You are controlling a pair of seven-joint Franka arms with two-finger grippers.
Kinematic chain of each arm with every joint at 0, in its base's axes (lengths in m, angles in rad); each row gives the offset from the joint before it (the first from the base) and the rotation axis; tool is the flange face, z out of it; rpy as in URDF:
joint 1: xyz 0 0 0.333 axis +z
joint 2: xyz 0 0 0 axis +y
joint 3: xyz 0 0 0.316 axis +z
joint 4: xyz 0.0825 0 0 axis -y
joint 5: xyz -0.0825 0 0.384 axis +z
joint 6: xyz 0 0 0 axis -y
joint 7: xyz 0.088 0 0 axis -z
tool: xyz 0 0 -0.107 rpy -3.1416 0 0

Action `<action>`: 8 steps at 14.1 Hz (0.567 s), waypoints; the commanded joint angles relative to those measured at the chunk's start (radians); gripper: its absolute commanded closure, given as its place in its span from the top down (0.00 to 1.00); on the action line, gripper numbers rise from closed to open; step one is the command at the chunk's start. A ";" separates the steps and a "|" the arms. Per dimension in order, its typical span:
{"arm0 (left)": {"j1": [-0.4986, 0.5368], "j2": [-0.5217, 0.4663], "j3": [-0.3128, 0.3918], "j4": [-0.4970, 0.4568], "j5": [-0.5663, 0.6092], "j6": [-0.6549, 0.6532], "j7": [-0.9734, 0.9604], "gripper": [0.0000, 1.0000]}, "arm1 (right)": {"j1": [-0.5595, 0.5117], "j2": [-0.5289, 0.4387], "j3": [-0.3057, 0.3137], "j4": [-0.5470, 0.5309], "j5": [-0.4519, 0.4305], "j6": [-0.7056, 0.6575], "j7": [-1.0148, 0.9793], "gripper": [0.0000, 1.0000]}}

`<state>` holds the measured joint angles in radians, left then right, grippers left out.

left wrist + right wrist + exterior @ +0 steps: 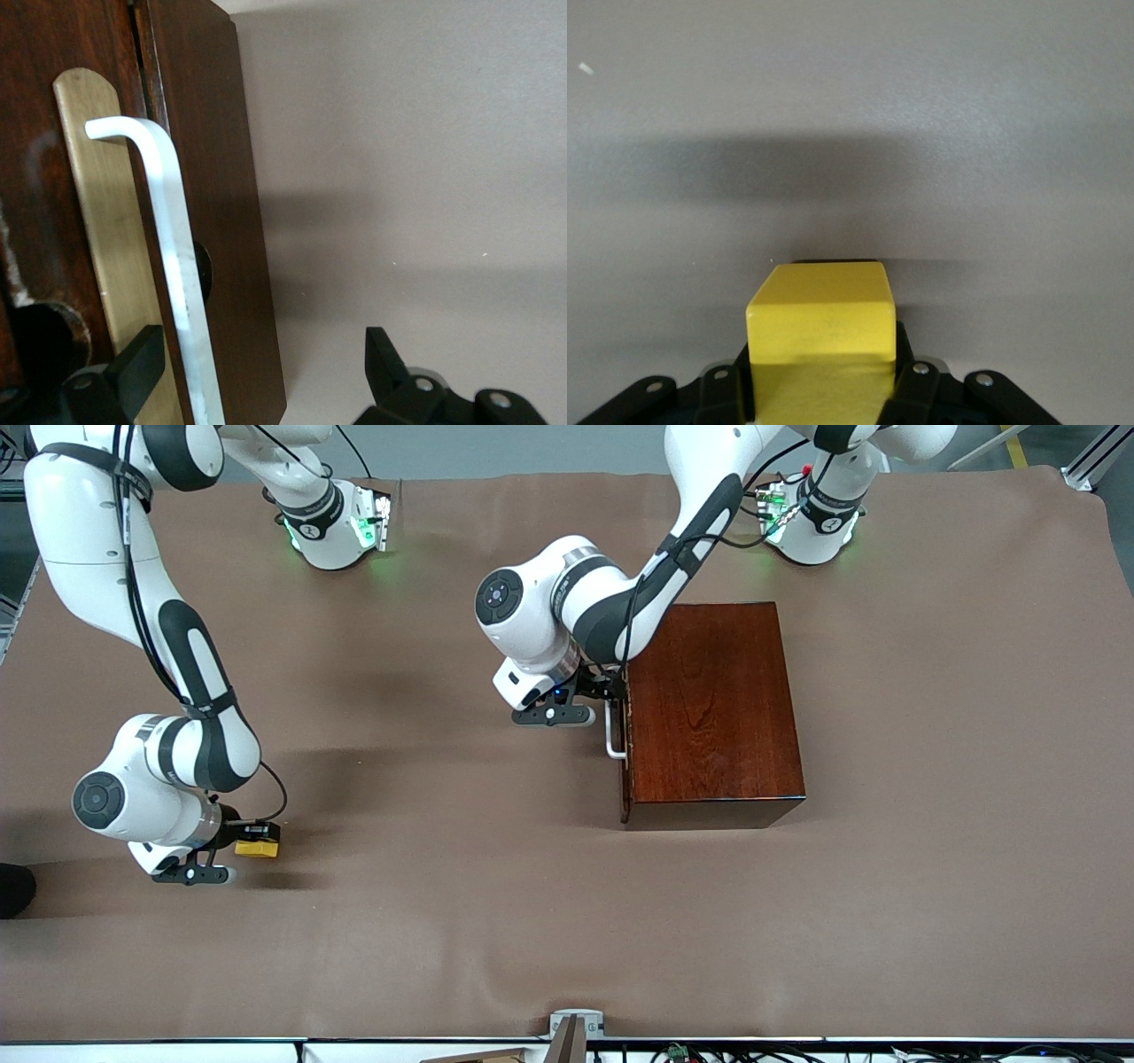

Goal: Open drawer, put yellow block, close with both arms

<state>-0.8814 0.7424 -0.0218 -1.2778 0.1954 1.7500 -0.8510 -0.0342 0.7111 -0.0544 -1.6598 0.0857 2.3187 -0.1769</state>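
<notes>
The dark reddish-brown wooden box (713, 708) stands toward the left arm's end of the table. Its drawer looks shut, and the white handle (613, 740) faces the right arm's end. My left gripper (609, 695) is at the handle. In the left wrist view the left gripper (257, 359) is open, with its fingers (133, 363) on either side of the white handle (173, 257). My right gripper (252, 841) is shut on the yellow block (257, 849), low over the table toward the right arm's end. The right gripper (824, 385) and the yellow block (822, 323) also show in the right wrist view.
A brown cloth (443, 921) covers the table. A dark object (13, 887) sits at the table edge beside the right arm. A small grey mount (576, 1026) is at the edge nearest the front camera. Both arm bases stand along the edge farthest from it.
</notes>
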 commanded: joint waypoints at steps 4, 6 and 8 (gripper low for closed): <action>-0.001 0.020 0.000 0.021 0.013 0.032 -0.037 1.00 | -0.024 -0.108 0.011 -0.020 0.012 -0.059 -0.370 0.00; -0.004 0.032 -0.001 0.023 0.010 0.095 -0.075 1.00 | -0.021 -0.145 0.013 -0.005 0.015 -0.175 -0.504 0.00; -0.005 0.046 -0.001 0.023 0.009 0.129 -0.095 1.00 | 0.000 -0.208 0.015 -0.003 0.009 -0.197 -0.576 0.00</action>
<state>-0.8800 0.7538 -0.0213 -1.2783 0.1955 1.8145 -0.9148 -0.0426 0.5802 -0.0508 -1.6477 0.0939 2.1577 -0.6707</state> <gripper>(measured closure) 0.000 0.441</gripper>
